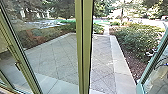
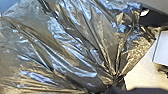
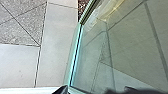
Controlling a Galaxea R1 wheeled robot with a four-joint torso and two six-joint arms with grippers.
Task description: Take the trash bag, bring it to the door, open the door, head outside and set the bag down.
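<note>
Fingers of the left gripper (image 2: 113, 86): clamped on the trash bag (image 2: 72, 47), by the look of the plastic. Folds run in from several sides and draw tight to a gathered neck right at the grip; the rest of the bag fans out from there, loose, shiny, part see-through, creased all over. Bag is at the left hand, contents not readable. Near it, a pale surface (image 2: 141, 71) and a white boxy thing (image 2: 162, 47), identity unclear.

Right gripper (image 3: 83, 90): cannot tell whether open or closed. Near it, the upright edge of a glass door (image 3: 75, 55); contact with the door cannot be made out.

Head view: green-framed glazing. Thick upright post (image 1: 83, 47) at centre, glass pane with a handle (image 1: 17, 65) to the left, glass door angled at the right. Between post and door, a clear view out to grey paving (image 1: 101, 60) with diagonal joints, pale border slabs (image 1: 120, 62) alongside, then dark mulch (image 1: 136, 65) and green shrubs (image 1: 136, 37). Trees farther off.
</note>
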